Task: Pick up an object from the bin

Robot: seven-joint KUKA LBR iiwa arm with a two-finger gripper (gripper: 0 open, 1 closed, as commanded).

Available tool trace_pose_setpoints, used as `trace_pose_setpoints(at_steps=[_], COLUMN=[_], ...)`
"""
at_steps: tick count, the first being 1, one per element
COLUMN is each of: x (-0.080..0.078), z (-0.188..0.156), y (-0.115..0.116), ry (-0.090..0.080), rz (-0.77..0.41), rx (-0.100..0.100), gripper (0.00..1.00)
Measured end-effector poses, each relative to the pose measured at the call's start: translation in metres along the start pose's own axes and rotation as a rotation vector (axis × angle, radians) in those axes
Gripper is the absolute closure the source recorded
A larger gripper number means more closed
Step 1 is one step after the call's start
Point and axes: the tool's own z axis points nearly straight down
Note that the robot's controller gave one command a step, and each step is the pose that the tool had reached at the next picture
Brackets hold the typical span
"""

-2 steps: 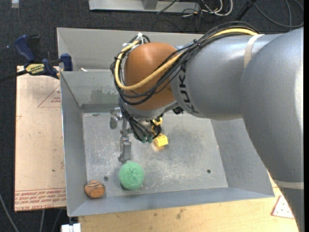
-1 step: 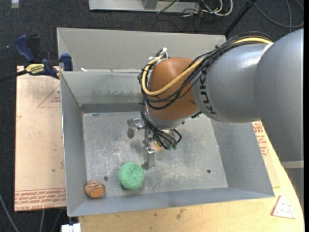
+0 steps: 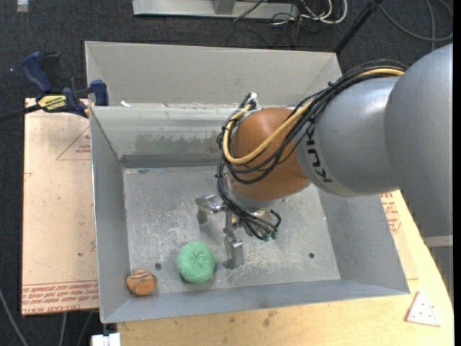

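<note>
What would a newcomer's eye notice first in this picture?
The big grey arm with its orange cover, reaching in from the right over the bin. The gripper hangs open beside a green ball near the front wall; a small brown lump lies in the lower left corner.

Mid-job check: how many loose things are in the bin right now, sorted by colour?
Green: 1, the green round lump near the bin's near wall.
Orange-brown: 1, the small orange-brown piece in the view's lower left corner.
Total: 2
</note>
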Motion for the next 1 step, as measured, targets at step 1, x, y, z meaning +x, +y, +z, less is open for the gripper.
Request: trace_pose_setpoints(at_steps=[1], x=[0.0140], z=[0.0191], y=[0.0329], ry=[-0.003], rz=[-0.055], rx=[-0.006], gripper=[0.00])
